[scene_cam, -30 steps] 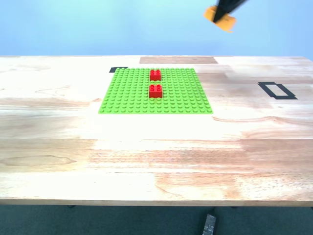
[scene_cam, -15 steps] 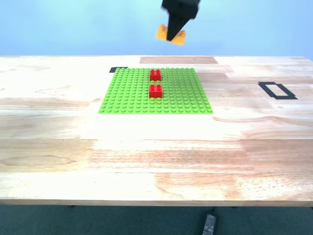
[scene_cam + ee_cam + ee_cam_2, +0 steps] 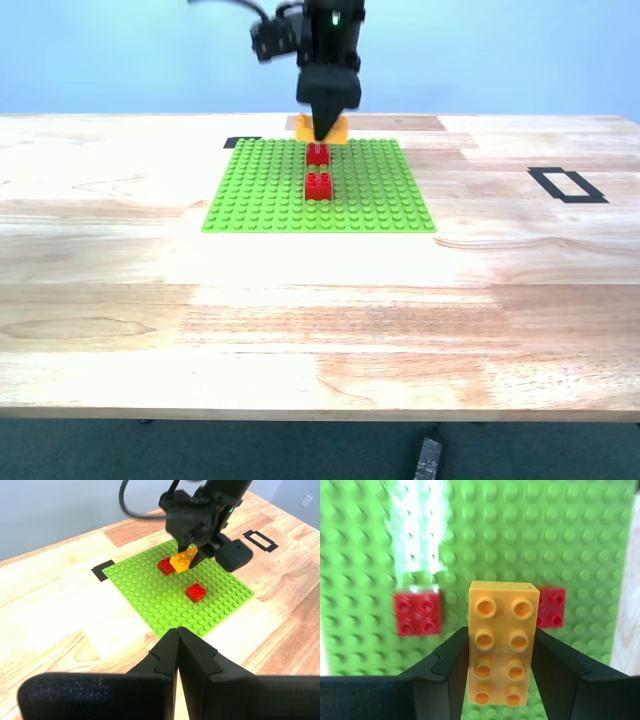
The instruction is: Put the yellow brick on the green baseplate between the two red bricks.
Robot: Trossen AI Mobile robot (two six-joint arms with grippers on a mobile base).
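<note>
My second gripper (image 3: 326, 128) is shut on the yellow brick (image 3: 336, 127), which hangs studs-up just above the far edge of the green baseplate (image 3: 260, 190). The two red bricks (image 3: 317, 153) (image 3: 318, 186) sit on the plate with a small gap between them, one behind the other. In the second wrist view the yellow brick (image 3: 502, 650) sits between the black fingers (image 3: 452, 660) and overlaps one red brick (image 3: 552, 608); the other red brick (image 3: 417, 613) lies apart. My first gripper (image 3: 177, 635) is shut with nothing in it, well back from the baseplate (image 3: 150, 595).
A black tape rectangle (image 3: 567, 185) marks the table at the exterior view's right. A small black tape corner (image 3: 240, 142) lies by the plate's far corner. A darker wood patch (image 3: 380, 122) runs along the far table edge. Bare wood lies in front of the plate.
My second arm has carried the yellow brick from the exterior view's upper right, leftward and down, to just above the far red brick. The red bricks and plate have not moved.
</note>
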